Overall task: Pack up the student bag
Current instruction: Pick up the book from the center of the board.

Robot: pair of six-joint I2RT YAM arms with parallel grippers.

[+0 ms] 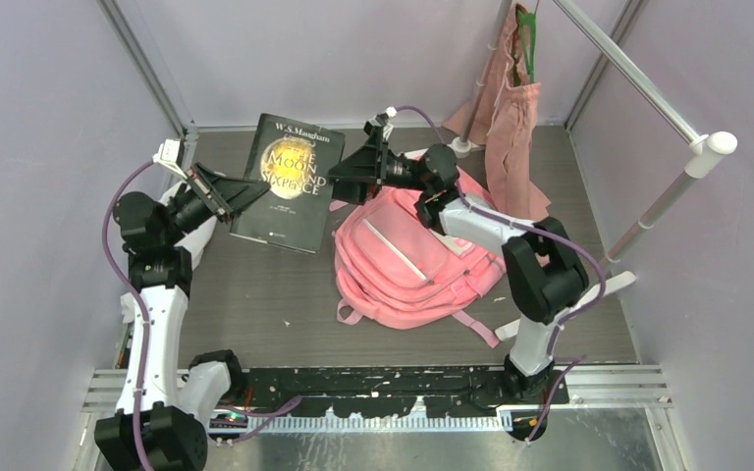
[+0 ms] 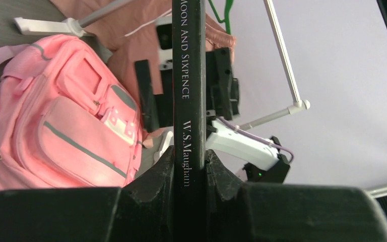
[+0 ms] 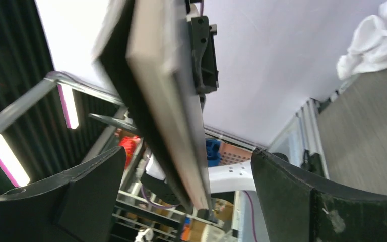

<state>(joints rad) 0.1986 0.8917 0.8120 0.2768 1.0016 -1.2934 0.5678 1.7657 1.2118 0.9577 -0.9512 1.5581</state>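
Observation:
The pink student bag [image 1: 403, 260] lies flat on the table right of centre; it also shows in the left wrist view [image 2: 55, 116]. A dark book, "The Moon and Sixpence" [image 1: 285, 182], is held tilted above the table left of the bag. My left gripper [image 1: 224, 191] is shut on its spine [image 2: 188, 101], which stands between the fingers [image 2: 156, 171]. My right gripper [image 1: 339, 172] is open at the book's opposite edge. In the right wrist view the book's page edge [image 3: 166, 101] sits between the wide-apart jaws without touching them.
A dusty-pink pair of trousers on a green hanger [image 1: 511, 118] hangs from a white rack [image 1: 638, 88] at the back right, its foot behind the bag. A white cloth [image 3: 378, 40] lies at the table's left side. Purple walls close in three sides.

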